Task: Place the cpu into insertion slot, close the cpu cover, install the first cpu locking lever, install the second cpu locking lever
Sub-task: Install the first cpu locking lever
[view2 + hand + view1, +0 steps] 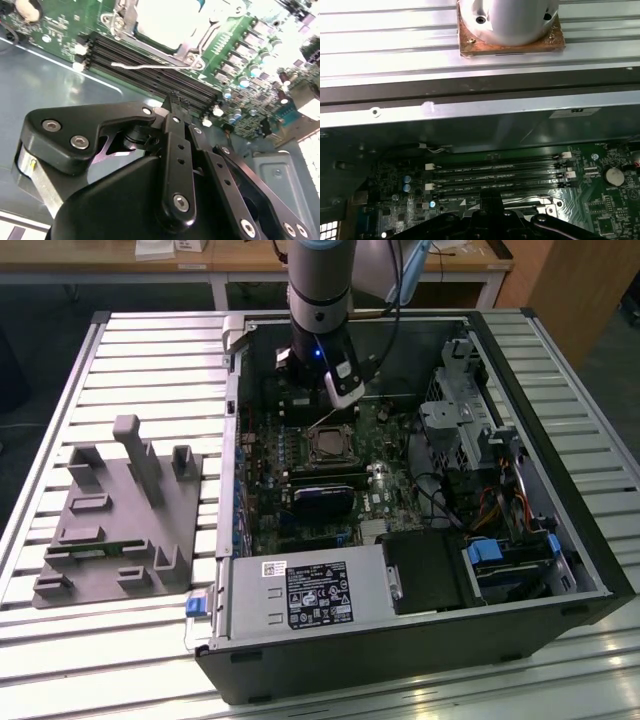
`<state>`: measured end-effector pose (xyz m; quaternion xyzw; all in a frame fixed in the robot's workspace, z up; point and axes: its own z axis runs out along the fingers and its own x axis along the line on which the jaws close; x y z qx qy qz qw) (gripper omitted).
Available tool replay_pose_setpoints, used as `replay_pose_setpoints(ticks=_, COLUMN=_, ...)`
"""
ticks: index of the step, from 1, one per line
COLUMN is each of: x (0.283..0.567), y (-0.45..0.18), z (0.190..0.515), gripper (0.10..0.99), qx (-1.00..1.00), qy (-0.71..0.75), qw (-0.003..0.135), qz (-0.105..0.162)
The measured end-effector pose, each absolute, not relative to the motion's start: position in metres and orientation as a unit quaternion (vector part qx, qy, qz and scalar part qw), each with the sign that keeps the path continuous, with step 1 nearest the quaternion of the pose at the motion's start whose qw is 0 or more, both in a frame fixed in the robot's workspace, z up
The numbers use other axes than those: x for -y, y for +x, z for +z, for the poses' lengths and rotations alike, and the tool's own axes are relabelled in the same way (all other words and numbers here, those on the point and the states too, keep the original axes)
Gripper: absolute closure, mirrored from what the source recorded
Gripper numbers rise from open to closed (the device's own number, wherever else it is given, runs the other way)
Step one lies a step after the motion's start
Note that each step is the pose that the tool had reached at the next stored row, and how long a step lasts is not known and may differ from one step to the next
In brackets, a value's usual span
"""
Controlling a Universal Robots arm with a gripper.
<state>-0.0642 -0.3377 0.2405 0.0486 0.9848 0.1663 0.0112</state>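
Arm: the gripper is reaching down into the open computer case; it is hovering over the green board, near the insertion slot.
Hand: the fingers are sitting drawn together at the tip; nothing is showing between them.
Cpu: the cpu is lying flat inside the insertion slot; its pale face is showing through the window.
Cover: the cpu cover is lying down over the socket, framing the chip.
Lever: one thin wire locking lever is standing free across the memory slots, between the socket and the gripper tip; I cannot tell whether it is touching the gripper.
Surroundings: the case is resting on a slatted metal table; a grey moulded fixture is lying on the table on the exterior view's left, beside the case.
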Motion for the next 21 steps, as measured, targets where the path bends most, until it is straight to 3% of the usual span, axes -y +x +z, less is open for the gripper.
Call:
replay_pose_setpoints(ticks=10, x=0.3376, y=-0.0636, z=0.2404, gripper=0.98, qx=-0.985, qy=0.049, qw=0.012, qz=0.163)
replay_pose_setpoints(ticks=21, x=0.3377, y=-0.0631, z=0.2372, gripper=0.98, qx=-0.986, qy=0.05, qw=0.028, qz=0.157)
